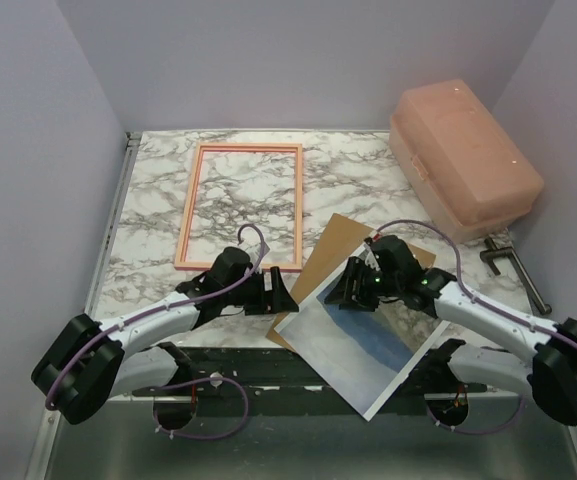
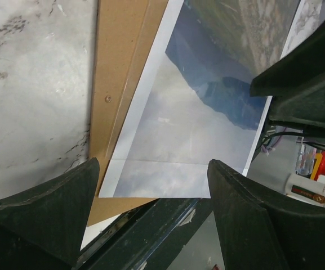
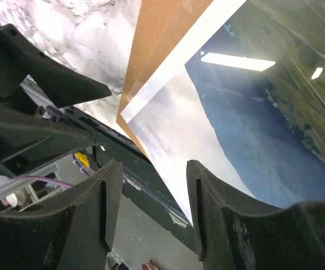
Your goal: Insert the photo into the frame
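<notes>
**Photo not yet in the frame, both arms waiting at its edge**

None of the job itself is looking done. The frame is lying flat and empty toward the far left of the table, with marble showing through its opening. The photo is lying picture side up, well apart from the frame and near the front edge. It is turned at an angle and resting partly on a brown board, and its near corner is hanging out past the table edge.

The left fingers are standing wide apart with nothing between them, facing the photo's left corner. The right fingers are parted too and gripping nothing, hovering at the photo's upper left edge where it overlaps the board. So the pick-up, the carry and the seating in the frame are all waiting to be done.

As for room, the overhanging corner is offering an edge to pinch (the flat sheet is giving little else to grab, I judge). Bare marble is showing between photo and frame, though the left arm is lying across part of it. A pink box and a clamp are sitting at the far right, away from that path.
</notes>
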`<move>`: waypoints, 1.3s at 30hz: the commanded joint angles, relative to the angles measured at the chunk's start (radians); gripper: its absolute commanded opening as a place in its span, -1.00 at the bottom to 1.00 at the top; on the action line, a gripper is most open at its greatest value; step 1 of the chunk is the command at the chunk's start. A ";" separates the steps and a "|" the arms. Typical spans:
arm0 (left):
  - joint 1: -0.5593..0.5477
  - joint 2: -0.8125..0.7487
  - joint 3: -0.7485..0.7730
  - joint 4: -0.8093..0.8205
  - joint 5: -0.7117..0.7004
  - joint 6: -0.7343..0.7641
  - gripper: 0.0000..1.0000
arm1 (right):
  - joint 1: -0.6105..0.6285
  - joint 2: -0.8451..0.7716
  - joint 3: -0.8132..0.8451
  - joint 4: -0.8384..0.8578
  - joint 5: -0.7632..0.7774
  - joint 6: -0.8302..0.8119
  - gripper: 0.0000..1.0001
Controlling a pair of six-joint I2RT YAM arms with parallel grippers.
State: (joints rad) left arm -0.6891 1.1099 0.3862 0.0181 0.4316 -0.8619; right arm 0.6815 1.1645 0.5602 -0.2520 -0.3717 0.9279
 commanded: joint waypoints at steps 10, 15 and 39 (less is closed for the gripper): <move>-0.016 0.189 0.086 0.094 0.056 0.020 0.52 | 0.003 -0.396 -0.116 -0.353 0.203 0.090 0.10; -0.023 0.252 0.097 0.083 0.043 0.042 0.50 | 0.003 -0.419 -0.132 -0.369 0.194 0.102 0.10; -0.043 0.233 0.063 0.234 0.318 0.036 0.38 | 0.004 -0.387 -0.155 -0.355 0.194 0.092 0.10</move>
State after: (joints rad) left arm -0.7238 1.3907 0.4553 0.2039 0.6601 -0.8089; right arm 0.6815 0.7742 0.4187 -0.5968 -0.1974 1.0172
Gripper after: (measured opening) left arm 0.697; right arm 0.551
